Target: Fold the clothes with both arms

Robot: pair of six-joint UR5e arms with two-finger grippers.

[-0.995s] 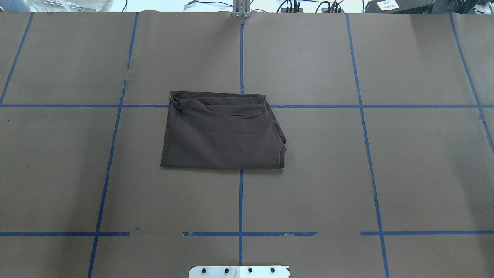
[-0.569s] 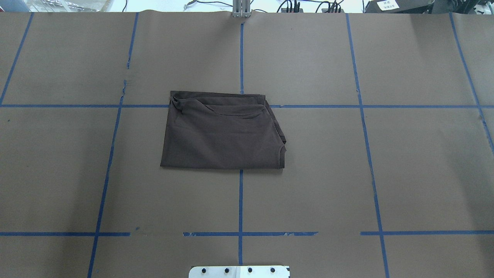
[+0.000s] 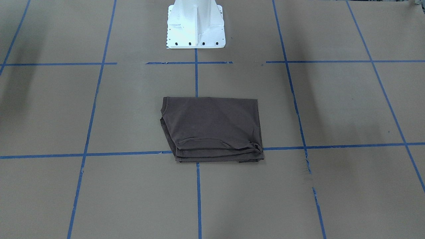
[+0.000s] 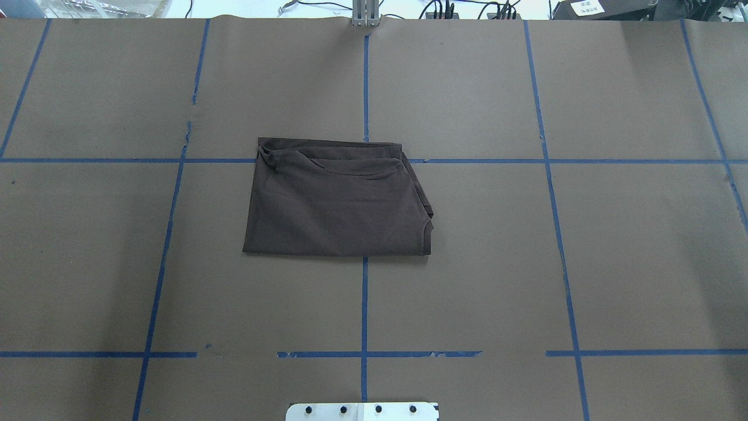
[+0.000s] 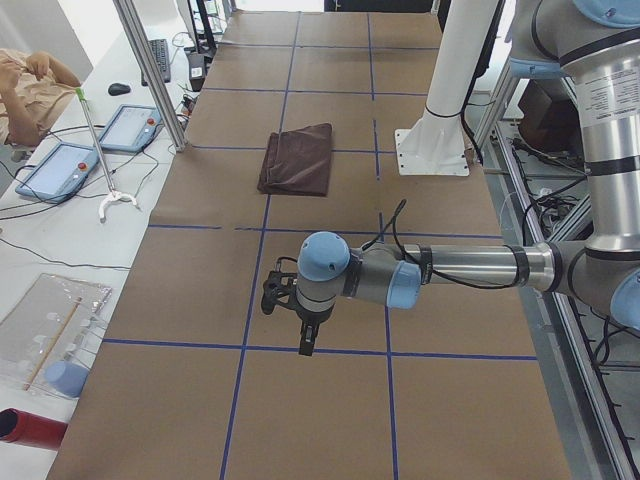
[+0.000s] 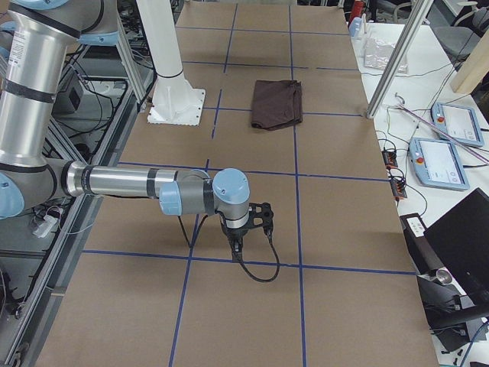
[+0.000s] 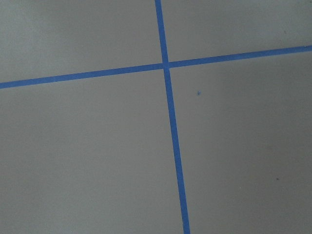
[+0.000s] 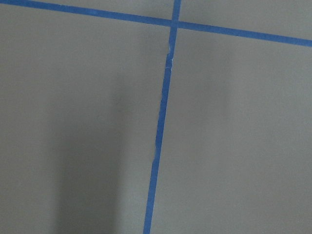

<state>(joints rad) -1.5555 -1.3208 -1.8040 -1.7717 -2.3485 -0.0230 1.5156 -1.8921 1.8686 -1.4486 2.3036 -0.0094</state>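
The dark brown T-shirt [image 4: 336, 204] lies folded into a compact rectangle at the middle of the table, its layered edges toward the far side; it also shows in the front view [image 3: 212, 127] and both side views [image 5: 298, 158] [image 6: 278, 103]. Neither arm touches it. My left gripper [image 5: 305, 340] hangs over bare table well away from the shirt, pointing down. My right gripper [image 6: 238, 243] does the same at the opposite end. Both show only in the side views, so I cannot tell whether they are open or shut.
Brown paper with blue tape grid lines [image 4: 364, 304] covers the table. The white pedestal base [image 3: 195, 25] stands at the robot's side. Tablets [image 5: 60, 168] and a person sit beyond the far edge. Both wrist views show only paper and tape.
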